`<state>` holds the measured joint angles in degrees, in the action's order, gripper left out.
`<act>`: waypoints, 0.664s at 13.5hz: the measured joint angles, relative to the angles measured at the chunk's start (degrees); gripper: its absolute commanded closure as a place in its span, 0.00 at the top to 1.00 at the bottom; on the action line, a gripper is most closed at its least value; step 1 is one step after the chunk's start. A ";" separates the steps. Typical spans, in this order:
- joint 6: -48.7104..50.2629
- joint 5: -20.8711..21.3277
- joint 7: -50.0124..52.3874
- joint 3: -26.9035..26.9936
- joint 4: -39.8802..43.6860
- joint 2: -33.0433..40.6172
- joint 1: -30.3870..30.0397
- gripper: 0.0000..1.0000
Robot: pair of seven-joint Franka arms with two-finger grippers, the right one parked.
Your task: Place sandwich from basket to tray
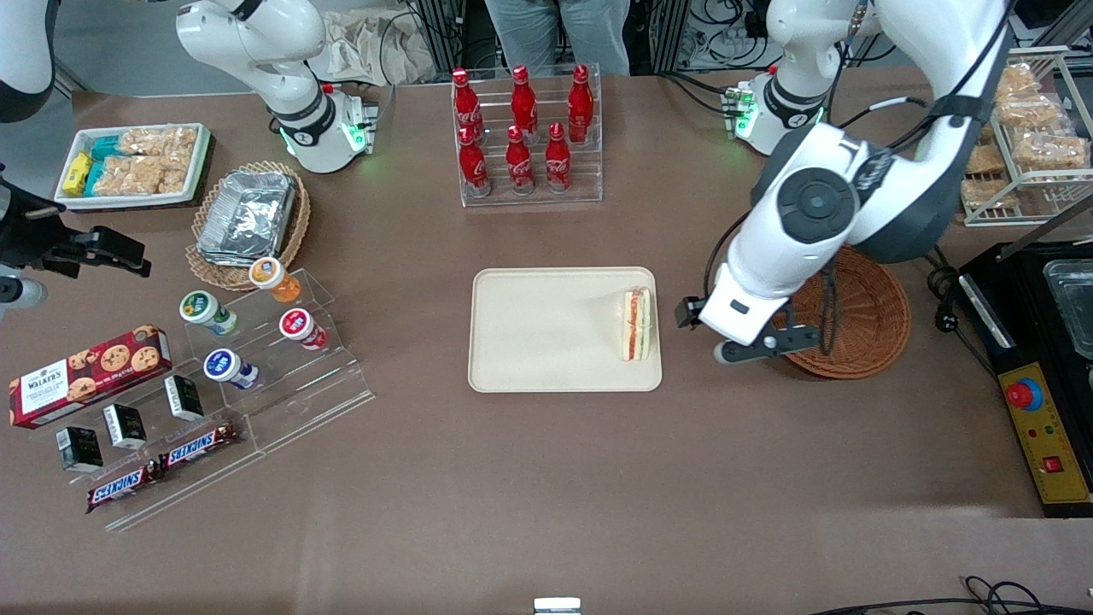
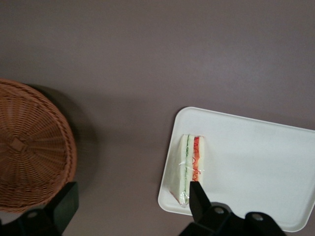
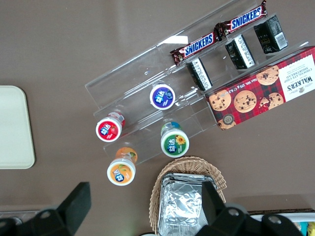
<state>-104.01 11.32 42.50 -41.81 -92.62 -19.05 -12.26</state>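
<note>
Cream-beige plastic fills the middle of the front view: the tray (image 1: 546, 329) lies flat on the brown table (image 1: 546, 478), and the sandwich (image 1: 637, 324) stands on it at its right-hand edge, cut side showing orange-red and green stripes. The wedge sits inside the low rim but right against it, at the end of the tray nearest the working arm.

To the right of the tray in the same view, the gripper (image 1: 741, 348) hangs high over bare table, between the tray and the reddish-brown wicker basket (image 1: 862, 318). In the wrist view its two dark fingers (image 2: 198, 200) are spread wide with nothing between them, so the hand has let go. One fingertip appears just beside the sandwich's lower corner in that view; they do not touch. The basket's woven bowl (image 2: 29, 152) looks empty where visible, though the arm hides part of it in the front view.

The placing looks done, and the remaining risk is in coming back down. The sandwich rests on a narrow edge and so close to the rim that a brush from a finger, or a sideways swing of the arm down low, could tip it flat or push it off the tray onto the table. Its clear wrapping could also catch on a finger and be dragged along.
</note>
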 measured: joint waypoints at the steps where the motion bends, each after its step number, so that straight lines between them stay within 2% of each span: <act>1: 3.02 -0.67 -0.84 0.02 2.49 0.02 -1.10 1.00; 3: 8.44 -1.90 -2.43 0.46 7.54 0.21 -2.98 1.00; 5: 11.76 -3.53 -6.12 4.16 11.15 1.37 -2.92 1.00; 7: 12.70 -7.92 -12.08 12.42 12.52 4.30 -1.01 1.00; 9: 14.31 -11.61 -18.86 23.67 12.64 8.07 3.25 1.00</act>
<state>-89.70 -0.29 23.64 -18.14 -79.98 -10.99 -9.01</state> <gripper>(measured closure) 0.000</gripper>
